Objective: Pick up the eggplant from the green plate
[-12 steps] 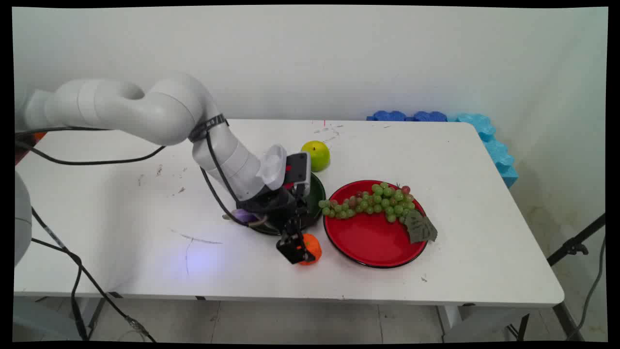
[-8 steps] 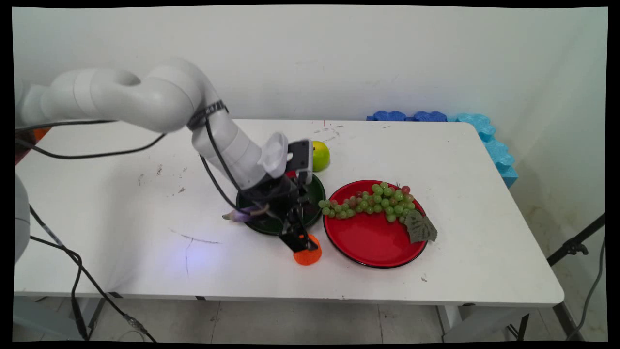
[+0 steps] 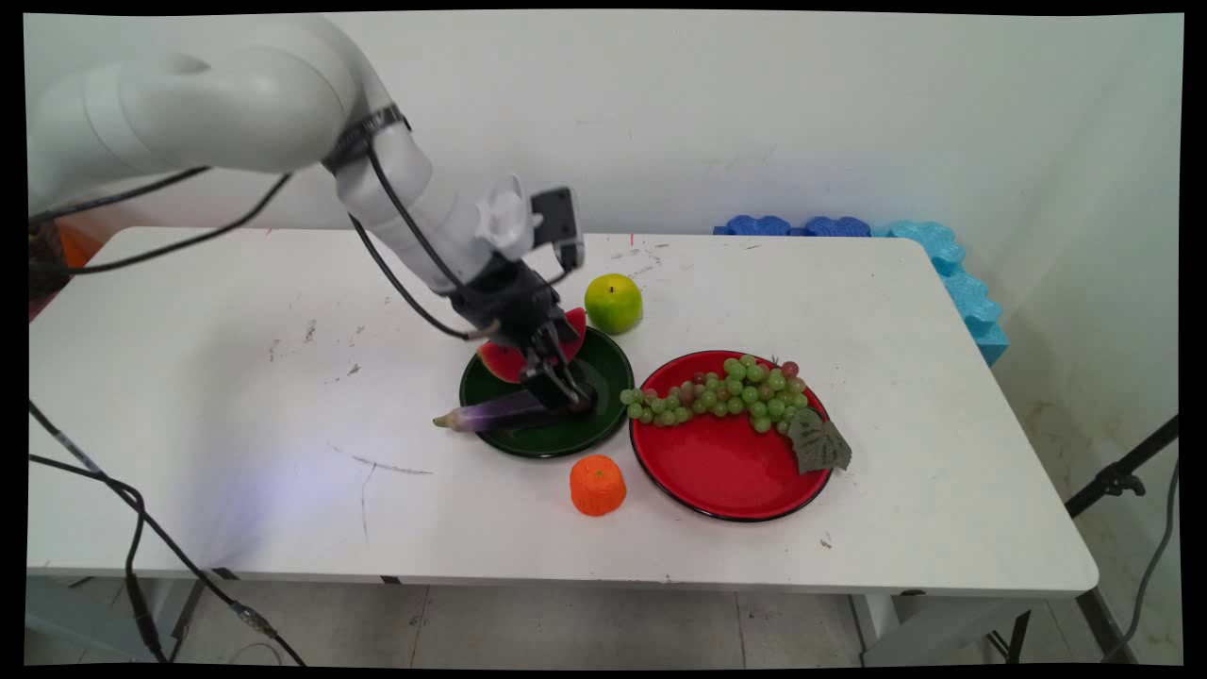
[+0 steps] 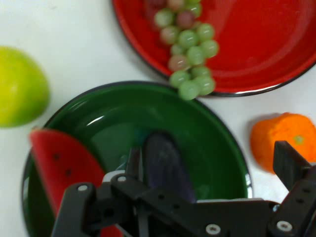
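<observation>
Broadly, we see a white table (image 3: 236, 377) spanning the main view, with a white arm (image 3: 283, 104) reaching in from ten o'clock and down toward the middle. Behind the table's far right corner, toward two o'clock, blue foam pieces (image 3: 905, 240) lie against the wall.

Next in size, a red plate (image 3: 726, 471) sits right of centre, carrying a bunch of green grapes (image 3: 726, 391) and a dark leaf (image 3: 818, 441) at the bunch's four o'clock end. The tip of the bunch hangs over the plate's rim toward nine o'clock, just beside a green plate (image 3: 603, 429). We find the green plate at the scene's middle, holding a watermelon slice (image 3: 504, 363) at its eleven o'clock side and a purple eggplant (image 3: 490, 413) whose stem end juts past the rim toward nine o'clock.

At one o'clock from the green plate, close by, stands a green apple (image 3: 613, 303). At six o'clock from that plate, apart from it on the bare table, rests an orange (image 3: 597, 485).

Smallest, the gripper (image 3: 566, 391) hangs over the green plate, right above the eggplant's thick end. In the hand view we see its fingers (image 4: 291, 163) spread wide, with the eggplant (image 4: 165, 165) between them and nothing pinched.
</observation>
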`<state>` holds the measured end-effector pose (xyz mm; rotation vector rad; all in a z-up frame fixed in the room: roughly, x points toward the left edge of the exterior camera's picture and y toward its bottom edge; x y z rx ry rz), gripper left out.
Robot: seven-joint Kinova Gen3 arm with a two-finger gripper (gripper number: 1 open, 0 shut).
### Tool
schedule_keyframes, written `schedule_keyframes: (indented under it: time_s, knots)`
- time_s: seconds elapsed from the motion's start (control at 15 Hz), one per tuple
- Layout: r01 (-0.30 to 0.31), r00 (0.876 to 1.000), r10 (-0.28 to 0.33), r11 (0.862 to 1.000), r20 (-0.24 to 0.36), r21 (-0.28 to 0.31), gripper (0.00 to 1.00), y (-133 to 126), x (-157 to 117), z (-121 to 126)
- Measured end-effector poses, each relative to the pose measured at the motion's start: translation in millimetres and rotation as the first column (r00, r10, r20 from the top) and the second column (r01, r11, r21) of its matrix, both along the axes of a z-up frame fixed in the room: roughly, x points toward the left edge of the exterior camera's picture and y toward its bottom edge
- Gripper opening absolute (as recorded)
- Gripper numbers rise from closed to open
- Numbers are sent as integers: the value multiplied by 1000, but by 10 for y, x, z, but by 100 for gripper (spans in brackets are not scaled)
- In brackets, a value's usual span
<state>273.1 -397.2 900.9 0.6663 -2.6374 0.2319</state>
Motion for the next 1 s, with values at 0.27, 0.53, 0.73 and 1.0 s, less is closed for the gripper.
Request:
schedule_keyframes:
  time_s: [0.27,0.53,0.73,1.0]
  knots:
    - [-99,994,99,995,39,8,100,-34,209,74]
    - [-206,977,204,978,67,37,100,18,409,-54]
    - [-265,962,260,963,78,56,100,69,511,-194]
    - [-304,952,299,950,72,74,100,119,587,-406]
